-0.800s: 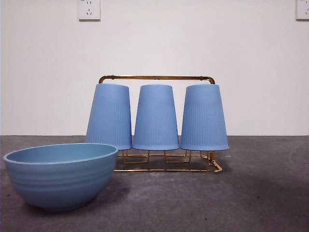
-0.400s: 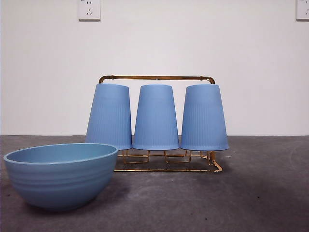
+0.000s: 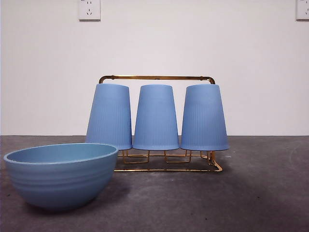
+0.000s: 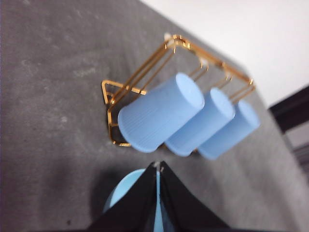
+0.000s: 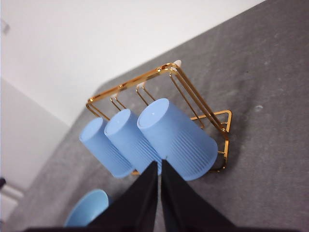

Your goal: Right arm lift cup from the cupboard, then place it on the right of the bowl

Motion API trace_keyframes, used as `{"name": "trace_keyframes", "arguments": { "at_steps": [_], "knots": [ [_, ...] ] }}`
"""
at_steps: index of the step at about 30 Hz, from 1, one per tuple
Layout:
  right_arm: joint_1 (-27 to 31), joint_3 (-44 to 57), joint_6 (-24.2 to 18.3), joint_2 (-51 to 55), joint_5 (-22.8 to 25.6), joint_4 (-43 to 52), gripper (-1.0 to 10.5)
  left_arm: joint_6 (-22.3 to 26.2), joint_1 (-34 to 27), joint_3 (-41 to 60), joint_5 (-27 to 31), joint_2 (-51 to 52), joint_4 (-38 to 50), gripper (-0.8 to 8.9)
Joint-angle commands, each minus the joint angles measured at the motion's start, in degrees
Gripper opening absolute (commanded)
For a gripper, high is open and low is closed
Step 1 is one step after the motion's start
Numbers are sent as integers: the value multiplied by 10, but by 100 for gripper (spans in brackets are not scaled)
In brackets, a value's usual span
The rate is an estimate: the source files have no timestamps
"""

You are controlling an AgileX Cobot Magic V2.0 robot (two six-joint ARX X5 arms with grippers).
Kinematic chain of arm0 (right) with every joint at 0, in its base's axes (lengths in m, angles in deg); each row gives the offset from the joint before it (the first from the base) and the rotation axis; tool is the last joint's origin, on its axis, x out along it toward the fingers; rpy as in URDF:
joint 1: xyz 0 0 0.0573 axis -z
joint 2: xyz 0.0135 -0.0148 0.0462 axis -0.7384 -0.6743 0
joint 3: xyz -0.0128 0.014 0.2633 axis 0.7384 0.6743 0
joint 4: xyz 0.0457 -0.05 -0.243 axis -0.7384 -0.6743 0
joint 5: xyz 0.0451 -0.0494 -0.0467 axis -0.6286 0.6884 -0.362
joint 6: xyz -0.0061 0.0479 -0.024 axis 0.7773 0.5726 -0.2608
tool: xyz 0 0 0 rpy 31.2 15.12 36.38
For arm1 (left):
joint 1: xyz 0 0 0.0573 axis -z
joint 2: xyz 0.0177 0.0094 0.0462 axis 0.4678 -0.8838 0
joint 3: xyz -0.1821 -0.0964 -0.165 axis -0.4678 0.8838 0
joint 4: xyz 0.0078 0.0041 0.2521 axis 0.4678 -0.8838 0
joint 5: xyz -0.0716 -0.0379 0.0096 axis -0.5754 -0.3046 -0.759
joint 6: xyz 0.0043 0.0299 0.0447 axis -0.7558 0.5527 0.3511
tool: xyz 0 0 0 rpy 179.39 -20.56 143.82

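Three periwinkle ribbed cups hang upside down on the gold wire cupboard (image 3: 157, 77): left (image 3: 109, 116), middle (image 3: 155, 117), right (image 3: 203, 117). The teal bowl (image 3: 60, 174) sits at the front left. No arm shows in the front view. In the right wrist view my right gripper (image 5: 159, 164) is shut and empty, above the table and short of the nearest cup (image 5: 178, 139) on the cupboard (image 5: 193, 99); the bowl (image 5: 87, 208) shows beside it. In the left wrist view my left gripper (image 4: 158, 166) is shut and empty, above the bowl (image 4: 120, 191), with the cups (image 4: 159, 112) beyond.
The dark grey table (image 3: 260, 193) runs bare to the right of the bowl and in front of the cupboard. A white wall with two sockets (image 3: 89, 9) stands behind.
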Motion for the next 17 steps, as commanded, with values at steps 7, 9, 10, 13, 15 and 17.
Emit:
{"name": "trace_keyframes", "arguments": {
  "at_steps": [7,9,10,13,15,17],
  "knots": [
    [-55,-134,-119,-151,82,-119,11,149,45,-126,59,-145,-96,12],
    [-76,-159,-137,-185,106,-139,11,173,60,-148,76,-173,-121,12],
    [-90,-172,-146,-202,122,-150,11,186,69,-158,86,-187,-132,12],
    [-130,-206,-172,-249,163,-172,11,215,97,-181,127,-221,-156,12],
    [-157,-225,-185,-277,178,-177,11,227,116,-193,152,-238,-164,12],
    [-183,-240,-195,-302,185,-177,11,239,136,-203,166,-251,-172,12]
  ]
}}
